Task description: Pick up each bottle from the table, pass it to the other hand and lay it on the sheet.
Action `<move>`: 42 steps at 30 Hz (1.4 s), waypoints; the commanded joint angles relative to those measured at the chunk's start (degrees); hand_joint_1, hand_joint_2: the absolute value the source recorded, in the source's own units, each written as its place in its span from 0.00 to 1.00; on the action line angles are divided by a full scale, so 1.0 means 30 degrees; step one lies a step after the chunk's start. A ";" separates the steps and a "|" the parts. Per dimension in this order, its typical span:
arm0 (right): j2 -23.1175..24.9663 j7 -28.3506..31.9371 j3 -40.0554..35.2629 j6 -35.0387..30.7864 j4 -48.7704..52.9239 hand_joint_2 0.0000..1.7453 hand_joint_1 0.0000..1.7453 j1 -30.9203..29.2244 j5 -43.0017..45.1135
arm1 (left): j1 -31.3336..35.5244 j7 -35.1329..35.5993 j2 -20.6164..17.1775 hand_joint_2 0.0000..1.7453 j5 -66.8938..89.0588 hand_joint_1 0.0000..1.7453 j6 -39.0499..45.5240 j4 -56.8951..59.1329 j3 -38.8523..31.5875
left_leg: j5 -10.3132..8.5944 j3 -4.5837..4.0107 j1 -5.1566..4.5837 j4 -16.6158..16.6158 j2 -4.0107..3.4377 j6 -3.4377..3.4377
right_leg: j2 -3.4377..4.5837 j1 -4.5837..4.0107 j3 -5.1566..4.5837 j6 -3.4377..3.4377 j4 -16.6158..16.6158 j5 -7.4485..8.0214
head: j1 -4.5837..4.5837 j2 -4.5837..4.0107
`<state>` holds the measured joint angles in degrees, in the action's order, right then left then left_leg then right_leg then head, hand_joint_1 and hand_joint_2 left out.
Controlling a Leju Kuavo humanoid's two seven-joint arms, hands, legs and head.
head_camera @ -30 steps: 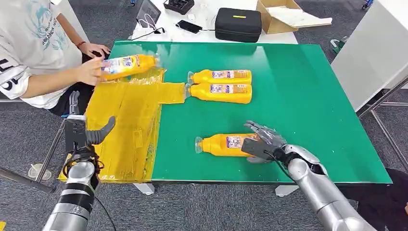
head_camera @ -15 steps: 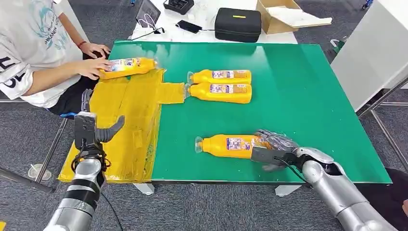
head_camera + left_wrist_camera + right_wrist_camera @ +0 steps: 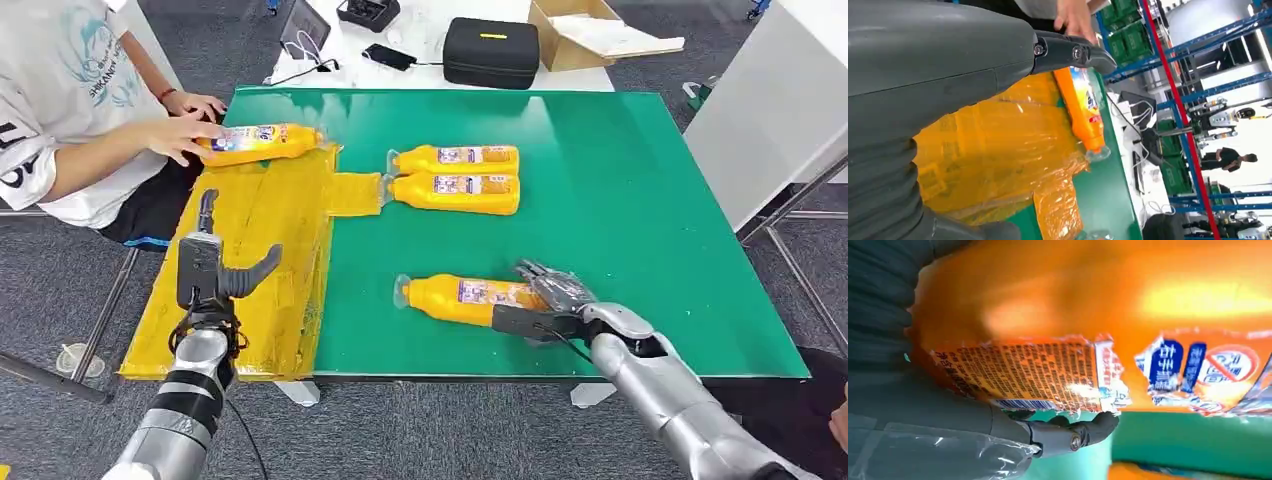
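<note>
An orange bottle lies near the front edge of the green table, cap pointing left. My right hand grips its base end, with the thumb on its near side and the fingers on its far side. Two more orange bottles lie side by side mid-table. Another bottle lies at the far end of the yellow sheet, with a person's hand on it. My left hand is raised over the sheet's near part, open and holding nothing.
A person sits at the table's left corner. Behind the table's far edge stands a white table with a black case, a cardboard box, a phone and cables. A white panel stands to the right.
My right hand has closed around the front bottle and shifted it left. My left hand has moved right over the sheet. The person has laid their bottle down on the sheet's far end.
</note>
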<state>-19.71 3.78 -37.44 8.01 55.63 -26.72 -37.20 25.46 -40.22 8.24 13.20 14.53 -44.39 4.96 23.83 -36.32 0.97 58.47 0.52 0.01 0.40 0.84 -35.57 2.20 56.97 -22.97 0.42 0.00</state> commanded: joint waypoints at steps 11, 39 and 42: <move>0.2172 0.0871 0.1061 -0.1788 -0.1921 1.00 1.00 0.1343 0.0481 | 0.0618 0.0072 -0.0060 1.00 -0.0171 0.00 -0.0226 0.1179 0.0611 | 0.0005 0.0111 0.0035 -0.0027 -0.0042 -0.0004 | 0.0030 -0.0040 0.0102 -0.0042 -0.0040 0.0015 | -0.0001 0.0000; 1.1355 1.2073 1.3916 -1.6002 0.8675 1.00 1.00 0.8614 0.0099 | -0.2014 0.5005 0.1126 1.00 -1.1037 0.00 -1.4638 -0.2233 0.1277 | 0.0026 -0.0066 -0.0001 -0.0011 0.0026 0.0000 | 0.0010 0.0002 -0.0047 -0.0018 0.0001 -0.0025 | 0.0000 0.0000; 1.0993 1.2073 1.3324 -1.6002 0.7647 1.00 1.00 0.8517 0.0493 | -0.2419 0.5406 0.0824 1.00 -1.2468 0.00 -1.6074 -0.2649 0.1800 | 0.0029 -0.0058 0.0005 -0.0017 0.0003 0.0003 | 0.0034 -0.0004 -0.0038 -0.0018 -0.0015 -0.0017 | -0.0007 0.0007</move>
<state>11.65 39.80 -0.11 -39.76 80.81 -1.55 -37.24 19.27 -26.31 13.11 -17.73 -27.18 -50.40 5.42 23.87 -36.67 0.97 58.45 0.60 0.00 0.50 0.88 -35.85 2.24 56.97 -22.99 0.39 0.02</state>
